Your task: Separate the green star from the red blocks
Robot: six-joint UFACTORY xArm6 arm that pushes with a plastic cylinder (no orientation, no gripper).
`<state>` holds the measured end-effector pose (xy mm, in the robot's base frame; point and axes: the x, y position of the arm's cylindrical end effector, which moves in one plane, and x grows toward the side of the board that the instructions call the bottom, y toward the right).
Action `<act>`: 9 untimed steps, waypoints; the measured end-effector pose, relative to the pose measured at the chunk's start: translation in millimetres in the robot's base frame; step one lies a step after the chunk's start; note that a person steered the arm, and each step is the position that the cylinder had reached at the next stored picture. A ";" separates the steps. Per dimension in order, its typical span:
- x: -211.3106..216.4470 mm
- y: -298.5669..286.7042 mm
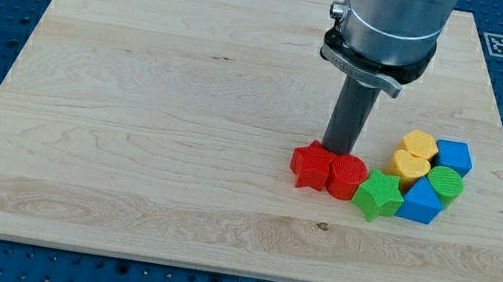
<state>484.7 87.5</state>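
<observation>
Near my tip (336, 150), two red blocks (329, 170), one green star (377, 195)

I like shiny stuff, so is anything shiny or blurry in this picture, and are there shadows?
In the camera view, the arm's silver collar shows soft bright glare; the wooden board looks evenly lit, not shiny. Small soft shadows sit under the red star, red round block and green star. Everything looks sharp. My tip stands just behind the two red blocks, its very end hidden.
</observation>
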 end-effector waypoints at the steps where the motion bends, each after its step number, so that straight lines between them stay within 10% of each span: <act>1: 0.1 -0.6; 9: 39.7 17.3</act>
<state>524.5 104.8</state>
